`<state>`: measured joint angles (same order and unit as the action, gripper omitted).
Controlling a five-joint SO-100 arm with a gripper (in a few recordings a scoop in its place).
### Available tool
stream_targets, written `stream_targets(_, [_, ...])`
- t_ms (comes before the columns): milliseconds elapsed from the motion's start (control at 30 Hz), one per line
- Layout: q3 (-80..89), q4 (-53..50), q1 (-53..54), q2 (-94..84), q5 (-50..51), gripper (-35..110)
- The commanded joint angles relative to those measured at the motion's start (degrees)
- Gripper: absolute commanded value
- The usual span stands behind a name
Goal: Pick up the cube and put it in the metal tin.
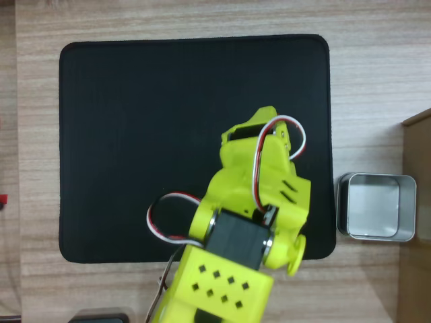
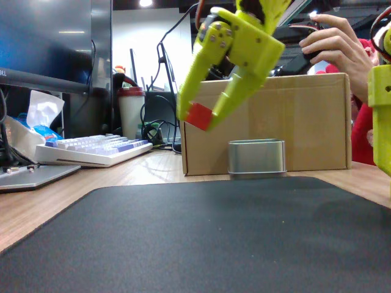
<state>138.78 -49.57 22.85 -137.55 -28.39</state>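
In the fixed view my yellow gripper (image 2: pixel 198 117) hangs well above the black mat, shut on the small red cube (image 2: pixel 198 115), which sits between the two fingertips. The cube is hidden under the arm in the overhead view, where the gripper's head (image 1: pixel 259 131) sits over the right part of the mat. The metal tin (image 1: pixel 376 206) stands on the wooden table just right of the mat, open and with nothing in it. In the fixed view the metal tin (image 2: pixel 257 157) stands behind the mat, lower than the cube and to its right.
A black mat (image 1: pixel 135 134) covers part of the table. A cardboard box (image 2: pixel 305 122) stands right behind the tin; it reaches past the tin on both sides. A keyboard (image 2: pixel 91 149), a monitor and a cup lie at the left.
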Motion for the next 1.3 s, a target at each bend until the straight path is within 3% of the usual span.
stream_targets(0, [0.5, -2.8, 2.9, -2.5, -0.8, 1])
stream_targets(267, [0.7, -3.5, 18.5, -6.0, -6.6, 0])
stream_targets(600, [12.3, 20.1, 35.0, -3.3, -11.8, 0])
stream_targets(833, [16.3, 23.6, 35.5, -3.6, -13.0, 2])
stream_targets(867, [16.3, 23.6, 35.4, -3.6, -13.0, 21])
stream_targets(900, [16.4, 23.6, 35.4, -3.8, -13.1, 23])
stream_targets(1100, [17.3, 25.5, 34.1, -4.7, -12.2, 21])
stream_targets(1267, [12.0, 25.3, 27.4, -6.6, -4.4, 2])
